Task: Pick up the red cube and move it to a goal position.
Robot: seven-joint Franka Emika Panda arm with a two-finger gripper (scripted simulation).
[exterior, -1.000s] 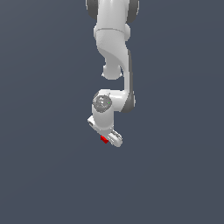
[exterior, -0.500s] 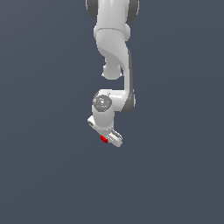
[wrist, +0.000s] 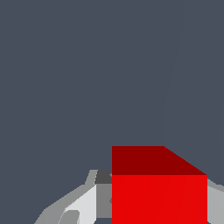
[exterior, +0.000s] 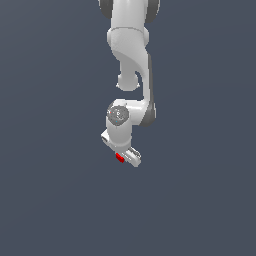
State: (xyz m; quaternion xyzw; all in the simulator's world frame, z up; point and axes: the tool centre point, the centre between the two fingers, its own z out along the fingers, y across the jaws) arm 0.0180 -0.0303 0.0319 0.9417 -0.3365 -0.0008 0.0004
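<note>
In the wrist view the red cube (wrist: 159,192) fills the nearest part of the picture, with one bright face turned to the camera and a darker face slanting away behind it. It sits between the pale grey fingers (wrist: 78,205) of the tool (wrist: 144,210), one of which shows on one side of it and a sliver of the other on the opposite side; the tool is closed on the cube and holds it. Beyond the cube there is only flat, dark grey-blue ground.

In the exterior view the white arm (exterior: 131,55) hangs down from the upper edge of the picture, bending at a round joint (exterior: 119,115). The tool (exterior: 126,157) is at its lower end, tilted toward the exterior view's right. The red cube (exterior: 119,158) shows as a small red spot at the tool's tip, on the side toward the exterior view's left, touching the fingers. The same plain dark ground lies all around.
</note>
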